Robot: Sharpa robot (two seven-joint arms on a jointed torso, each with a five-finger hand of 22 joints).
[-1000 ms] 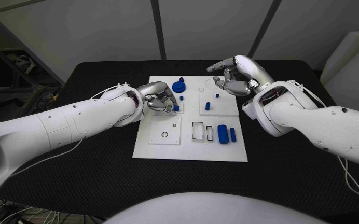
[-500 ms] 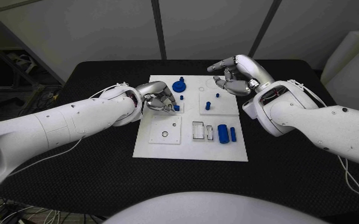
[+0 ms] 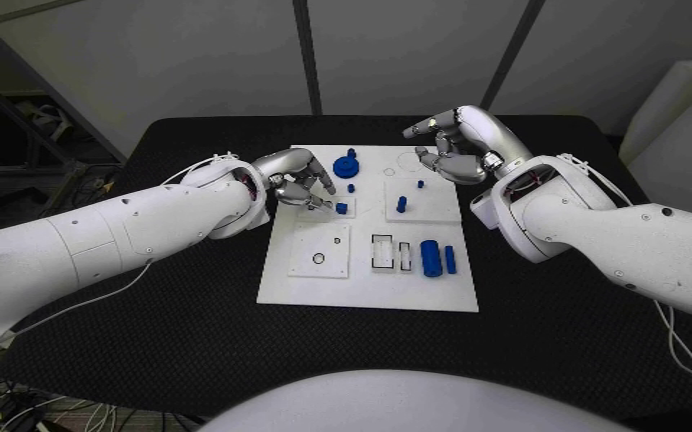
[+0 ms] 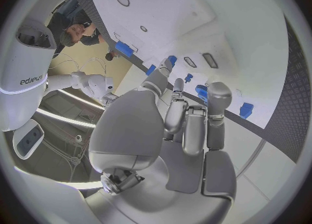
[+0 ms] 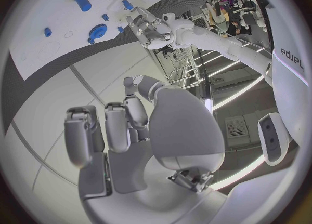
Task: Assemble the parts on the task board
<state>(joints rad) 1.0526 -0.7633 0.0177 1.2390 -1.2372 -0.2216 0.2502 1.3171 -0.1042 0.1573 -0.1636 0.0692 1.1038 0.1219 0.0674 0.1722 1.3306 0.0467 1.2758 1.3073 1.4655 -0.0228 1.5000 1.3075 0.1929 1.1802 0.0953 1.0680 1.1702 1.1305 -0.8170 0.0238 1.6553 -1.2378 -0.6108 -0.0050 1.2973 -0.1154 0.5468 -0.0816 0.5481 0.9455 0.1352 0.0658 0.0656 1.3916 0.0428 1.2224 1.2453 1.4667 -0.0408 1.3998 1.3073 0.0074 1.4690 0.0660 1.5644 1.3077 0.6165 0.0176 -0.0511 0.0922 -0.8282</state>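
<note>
The white task board (image 3: 368, 282) lies mid-table. My left hand (image 3: 299, 184) hovers over the board's left edge with its fingers curled in and nothing between them; its curled fingers (image 4: 185, 122) also show in the left wrist view. A small blue part (image 3: 342, 208) stands on the board just right of that hand, apart from it. A blue gear (image 3: 346, 166) sits at the far side. Two small blue pegs (image 3: 401, 204) stand on a raised white block. My right hand (image 3: 454, 152) hangs above the board's far right corner, fingers curled, holding nothing.
Two blue cylinders (image 3: 428, 255) lie side by side at the board's near right, next to two rectangular slots (image 3: 382, 251). A raised white tile with a round hole (image 3: 319, 252) sits at the near left. Black table (image 3: 173, 302) surrounds the board.
My left hand has eased back slightly to the left, off the small blue part, which stays on the board. The right hand has barely moved.
</note>
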